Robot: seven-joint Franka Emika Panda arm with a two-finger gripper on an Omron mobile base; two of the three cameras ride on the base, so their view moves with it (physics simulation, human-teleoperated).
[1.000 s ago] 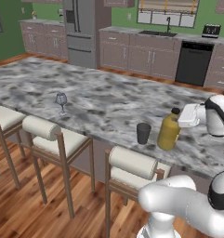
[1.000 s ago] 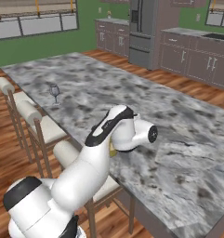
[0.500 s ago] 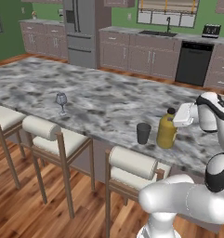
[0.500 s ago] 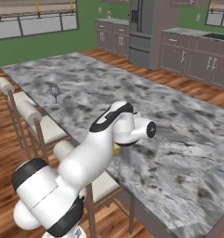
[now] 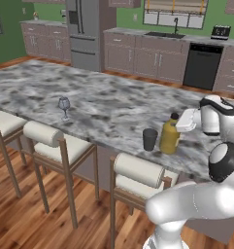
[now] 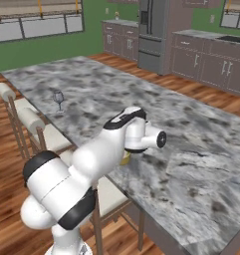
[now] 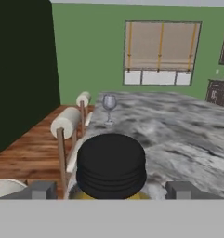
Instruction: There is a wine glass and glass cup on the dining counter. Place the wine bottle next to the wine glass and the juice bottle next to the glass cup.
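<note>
The end effector (image 7: 111,189) stands wide, its fingertips (image 7: 41,190) holding the one juice bottle (image 5: 169,137) below its black cap. No label or writing can be read on the bottle. It stands near the counter (image 5: 113,104) front edge, just beside one dark glass cup (image 5: 149,139). One wine glass (image 5: 64,105) stands well apart, farther along that edge, above three stools (image 5: 50,141), the nearest partly hidden by the arm.

In the right base view the arm hides nearly all of the juice bottle (image 6: 124,160). In the hand view its body is cut off below the black cap (image 7: 111,165).
</note>
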